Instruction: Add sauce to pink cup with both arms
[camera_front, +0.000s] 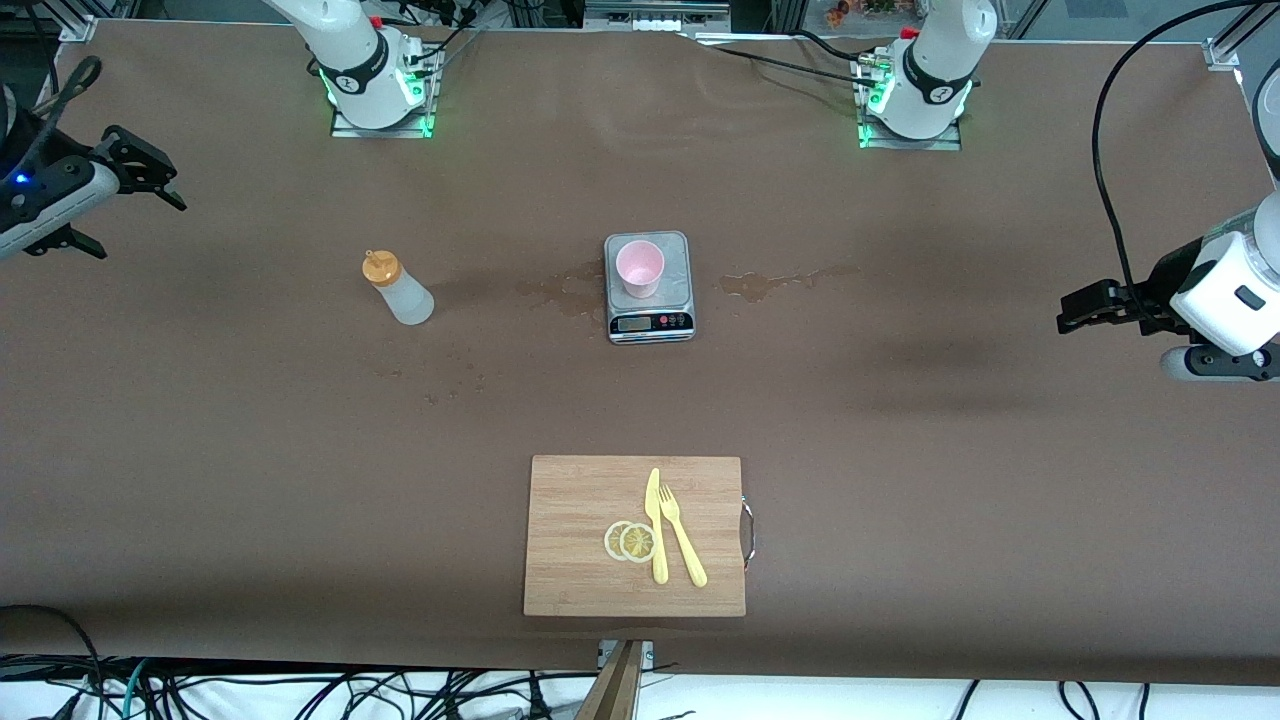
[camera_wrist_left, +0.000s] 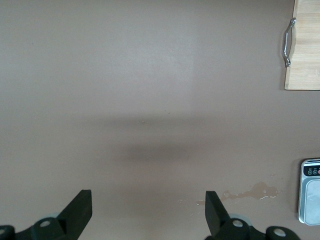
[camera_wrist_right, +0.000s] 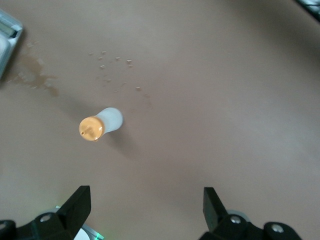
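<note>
Sauce (camera_front: 397, 289) whitish, orange-capped, upright; pink cup (camera_front: 639, 268) on scale (camera_front: 649, 287); both grippers' fingers spread

This is a robotics lab. Two arm bases (camera_front: 378, 85) with green lights are bolted to a long brown table (camera_front: 900, 480), aluminium framing and loose cables (camera_front: 300, 690) run round the table's edges, and a digital scale (camera_front: 649, 288) sits mid-table like test equipment.
</note>
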